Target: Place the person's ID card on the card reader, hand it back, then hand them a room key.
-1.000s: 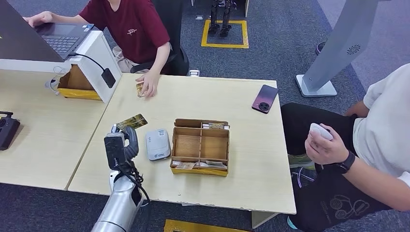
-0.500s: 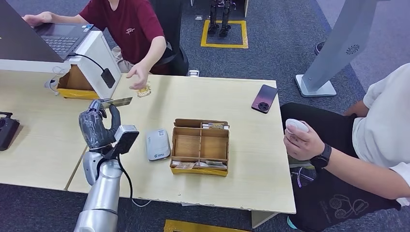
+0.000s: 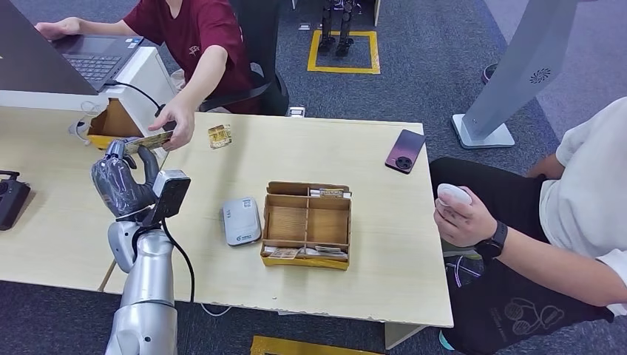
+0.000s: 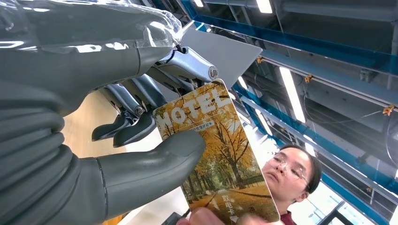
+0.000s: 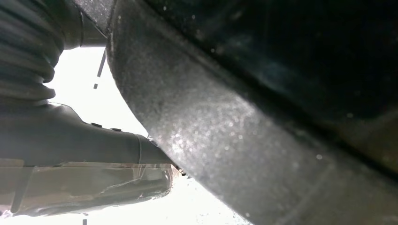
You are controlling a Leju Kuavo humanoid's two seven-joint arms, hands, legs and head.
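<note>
Left wrist view, left robot hand pinching "HOTEL" room key

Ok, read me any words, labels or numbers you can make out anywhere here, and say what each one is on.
"HOTEL": top of the room key card held by the left hand.
Small print under it and Chinese characters at its lower end: too small to read.
Card reader label, maroon shirt logo: too blurred.
</note>
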